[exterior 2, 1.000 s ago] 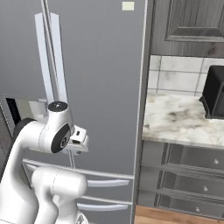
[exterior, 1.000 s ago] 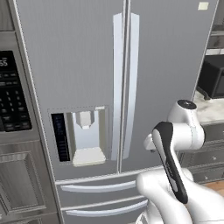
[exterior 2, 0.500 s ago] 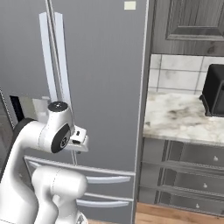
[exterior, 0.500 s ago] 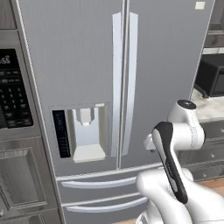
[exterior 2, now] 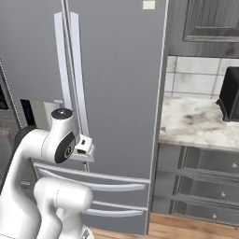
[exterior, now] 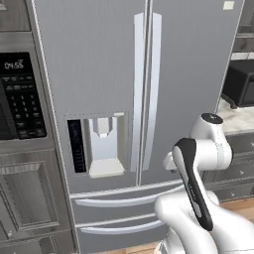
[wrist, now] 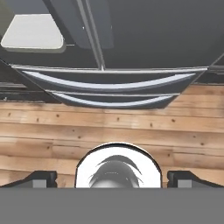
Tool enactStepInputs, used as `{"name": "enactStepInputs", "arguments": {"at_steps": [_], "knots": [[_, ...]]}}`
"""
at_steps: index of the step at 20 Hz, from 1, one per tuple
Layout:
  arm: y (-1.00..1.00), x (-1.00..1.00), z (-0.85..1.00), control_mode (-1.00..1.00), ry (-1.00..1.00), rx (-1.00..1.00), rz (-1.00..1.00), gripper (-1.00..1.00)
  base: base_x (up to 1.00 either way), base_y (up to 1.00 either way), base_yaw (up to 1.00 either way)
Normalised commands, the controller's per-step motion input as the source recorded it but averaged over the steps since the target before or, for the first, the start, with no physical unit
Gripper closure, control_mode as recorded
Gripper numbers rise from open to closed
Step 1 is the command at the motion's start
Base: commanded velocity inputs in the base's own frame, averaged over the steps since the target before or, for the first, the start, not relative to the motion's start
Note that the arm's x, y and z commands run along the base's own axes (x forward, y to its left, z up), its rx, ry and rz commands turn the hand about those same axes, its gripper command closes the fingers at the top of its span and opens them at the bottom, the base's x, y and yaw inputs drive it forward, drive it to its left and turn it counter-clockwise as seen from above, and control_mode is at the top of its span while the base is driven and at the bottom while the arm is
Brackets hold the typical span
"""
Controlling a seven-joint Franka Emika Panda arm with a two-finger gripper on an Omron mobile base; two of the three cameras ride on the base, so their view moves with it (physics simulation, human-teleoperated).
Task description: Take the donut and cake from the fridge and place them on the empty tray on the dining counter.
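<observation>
Facing the base views stood the fridge (exterior: 149,74), doors shut, its water dispenser (exterior: 101,146) at about eight o'clock of the paired handles (exterior: 146,94). A microwave (exterior: 20,96) sat at nine o'clock. The gripper (wrist: 112,177) pointed down at the wooden floor (wrist: 109,127) with fingertips (wrist: 41,178) spread wide, holding nothing, the fridge drawers (wrist: 109,87) at twelve o'clock.

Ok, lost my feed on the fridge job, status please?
Gripper open, holding nothing, aimed down at the wood floor. Fridge doors shut, so donut and cake hidden. Nothing between arm and the door handles.
</observation>
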Motion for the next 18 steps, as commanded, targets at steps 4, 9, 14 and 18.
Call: {"name": "enactStepInputs", "arguments": {"at_steps": [4,9,14,18], "knots": [[0.00,0.00,0.00,1.00,0.00,0.00,0.00,-1.00,-0.30,0.43,0.00],[0.00,0.00,0.00,1.00,0.00,0.00,0.00,-1.00,-0.29,0.37,0.00],[0.00,0.00,0.00,1.00,0.00,0.00,0.00,-1.00,-0.32,0.27,0.00],[0.00,0.00,0.00,1.00,0.00,0.00,0.00,-1.00,-0.34,0.24,0.00]]}}
